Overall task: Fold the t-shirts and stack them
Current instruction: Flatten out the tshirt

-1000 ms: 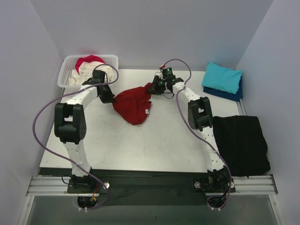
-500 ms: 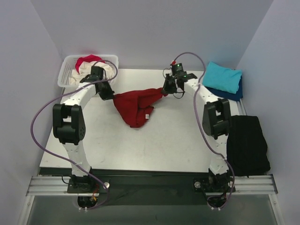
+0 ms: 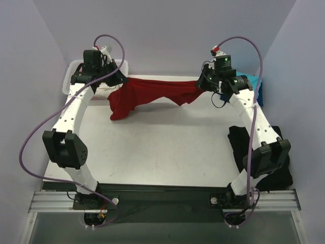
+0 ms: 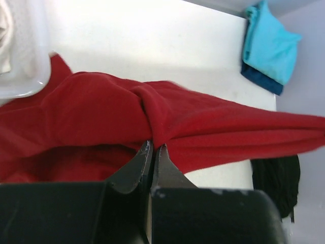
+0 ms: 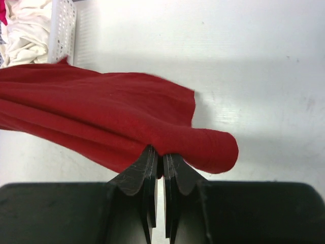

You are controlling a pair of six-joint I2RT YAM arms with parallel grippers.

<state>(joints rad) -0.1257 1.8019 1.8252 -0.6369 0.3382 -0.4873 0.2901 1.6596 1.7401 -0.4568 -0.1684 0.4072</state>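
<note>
A dark red t-shirt hangs stretched in the air between my two grippers above the back of the table, its left part drooping lower. My left gripper is shut on its left end; my right gripper is shut on its right end. A turquoise t-shirt lies folded on a navy blue one at the back right. A cream t-shirt fills the basket, with a sliver of pink-red one beside it.
The white lattice basket stands at the back left, mostly behind my left arm. A black cloth lies at the table's right edge, partly under my right arm. Purple walls close in the table on three sides.
Both arms have risen and drawn apart, lifting the dark red t-shirt off the table and stretching it out. My right gripper closed on its right end.
</note>
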